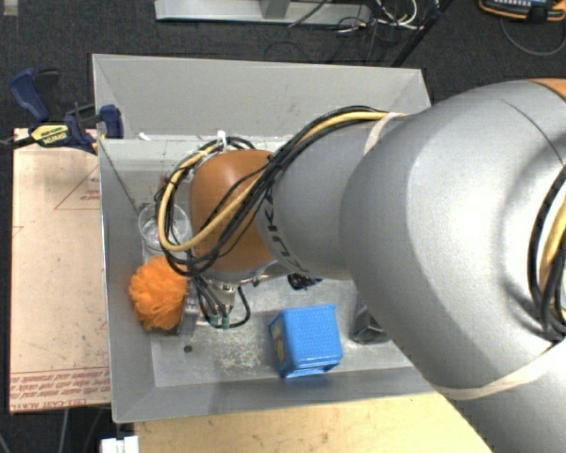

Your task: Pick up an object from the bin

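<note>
My gripper hangs low over the bin's left front floor, under the arm's wrist. An orange fluffy ball-like thing lies right beside it on its left, touching or nearly touching it. A blue box rests on the bin floor to the gripper's right, near the front wall and apart from it. Nothing can be seen held.
A clear plastic thing lies by the left wall behind the orange one, partly hidden by cables. A small dark grey piece peeks out under the arm at the right. The arm covers the bin's middle and right.
</note>
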